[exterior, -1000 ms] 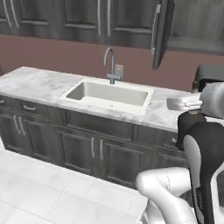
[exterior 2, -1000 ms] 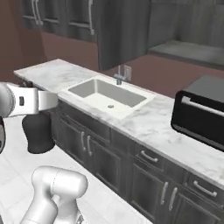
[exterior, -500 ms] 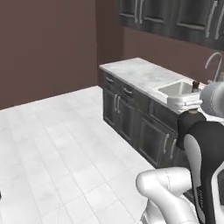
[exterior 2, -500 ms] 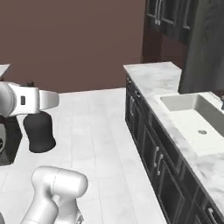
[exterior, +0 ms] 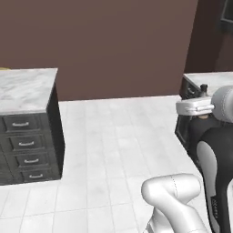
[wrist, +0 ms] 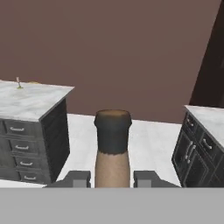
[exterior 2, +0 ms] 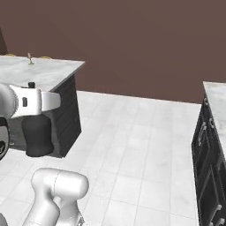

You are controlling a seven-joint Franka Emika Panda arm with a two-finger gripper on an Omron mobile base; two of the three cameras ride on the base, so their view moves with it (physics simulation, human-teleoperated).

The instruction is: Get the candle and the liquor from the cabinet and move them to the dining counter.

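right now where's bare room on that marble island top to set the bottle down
The dining counter is mostly bare marble: the near corner above its drawers and the stretch along the front edge look free. A couple of small things are near the far edge. The gripper holds the liquor.

Kitchen, marble-topped drawer unit (exterior: 27,150), tiled floor (exterior: 118,150)

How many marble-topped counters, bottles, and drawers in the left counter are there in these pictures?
Marble-topped counters: 2
Liquor bottle: 1
Drawers in the left counter: 4
Total: 7
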